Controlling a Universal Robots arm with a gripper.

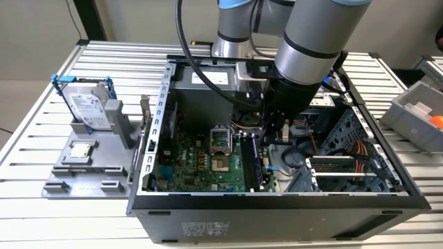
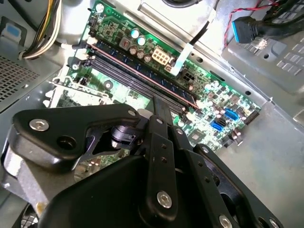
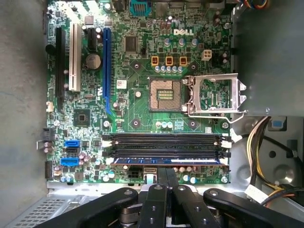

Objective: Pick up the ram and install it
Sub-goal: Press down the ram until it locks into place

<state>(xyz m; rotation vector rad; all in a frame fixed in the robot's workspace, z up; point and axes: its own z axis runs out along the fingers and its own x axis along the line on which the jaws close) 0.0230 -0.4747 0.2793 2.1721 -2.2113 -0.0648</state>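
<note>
Seating apparently: ram [image 3: 167, 161] under fingers [image 3: 166, 175]

Robotics lab; slatted aluminium bench [image 1: 41, 129], open computer case [image 1: 277, 207]

The arm [image 1: 312, 46] reaches steeply downward, its pincer [image 3: 166, 173] pointing straight down with fingers drawn close together.

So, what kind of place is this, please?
Probably a lab bench for robotic computer assembly: an open computer case on a slotted metal table, a hard drive on a grey parts fixture beside it.
</note>
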